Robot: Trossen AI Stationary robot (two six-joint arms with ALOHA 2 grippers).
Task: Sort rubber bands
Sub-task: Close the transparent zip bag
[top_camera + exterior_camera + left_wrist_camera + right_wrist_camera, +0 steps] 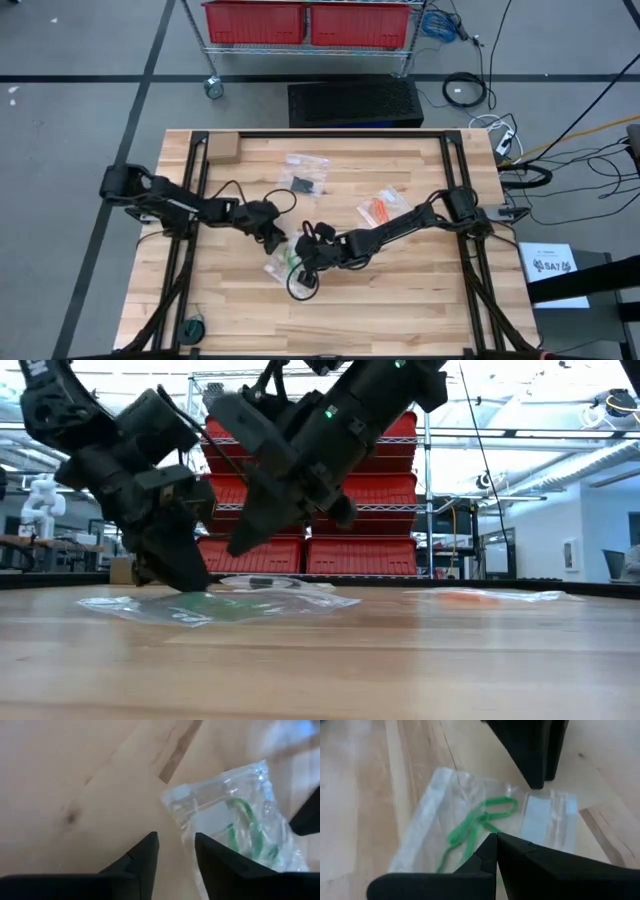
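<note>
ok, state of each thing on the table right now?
Left gripper: open, at the green bag's edge, holding nothing.
Right gripper: shut, over the green bag.
Green bag: flat on the table, green bands inside.
Orange bag: flat, untouched.
Black bag: flat, untouched.

Three zip bags lie on the table (400, 290). One bag (283, 262) sits near the centre between the left gripper (271, 240) and right gripper (306, 260), holding rubber bands (479, 824). A second bag (305, 172) lies behind it, a third (380, 208) to its right.
</note>
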